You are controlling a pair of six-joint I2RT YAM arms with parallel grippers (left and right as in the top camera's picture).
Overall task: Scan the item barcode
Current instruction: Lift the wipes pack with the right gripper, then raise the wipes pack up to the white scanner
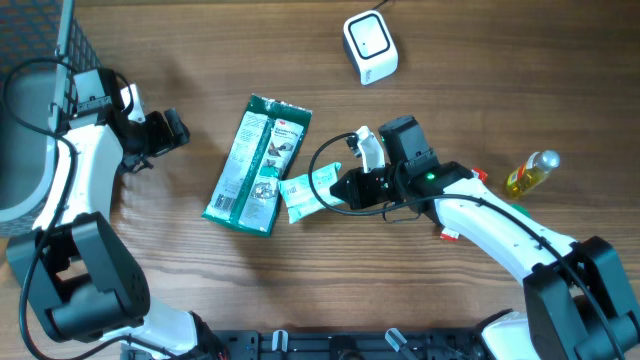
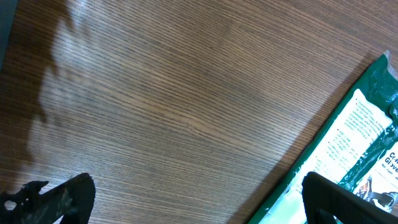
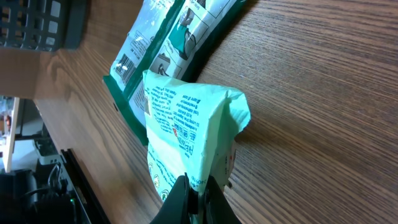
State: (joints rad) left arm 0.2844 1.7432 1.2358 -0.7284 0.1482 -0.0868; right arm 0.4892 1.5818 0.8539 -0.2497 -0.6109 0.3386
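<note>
On the table [image 1: 180, 290]: a wood-grain top with loose goods spread across it.
Pouch [image 1: 305, 190]: pale green and printed, near the table's middle, right at the pack's lower right edge; whether the two touch I cannot tell. One end is pinched by the right gripper. From the right wrist the pouch [image 3: 186, 124] rises crumpled from the fingers, small print facing the camera.
Right gripper [image 1: 347, 187]: clenched on the pouch's edge. In its own view the right gripper [image 3: 198, 194] has its jaws almost together around the film.
Left gripper [image 1: 172, 130]: released, jaws wide, grasping nothing, over bare wood left of the pack. In its own view the left gripper [image 2: 198, 202] shows one finger at each lower corner.
Pack [image 1: 258, 165]: dark green with a white label, lying flat and slanted, with a barcode at its lower left end.
Scanner [image 1: 370, 47]: white, at the table's far edge, well apart from the pouch.
Bottle [image 1: 530, 173]: yellow, beyond the right arm.
Basket [image 1: 75, 40]: dark mesh, far left corner.
</note>
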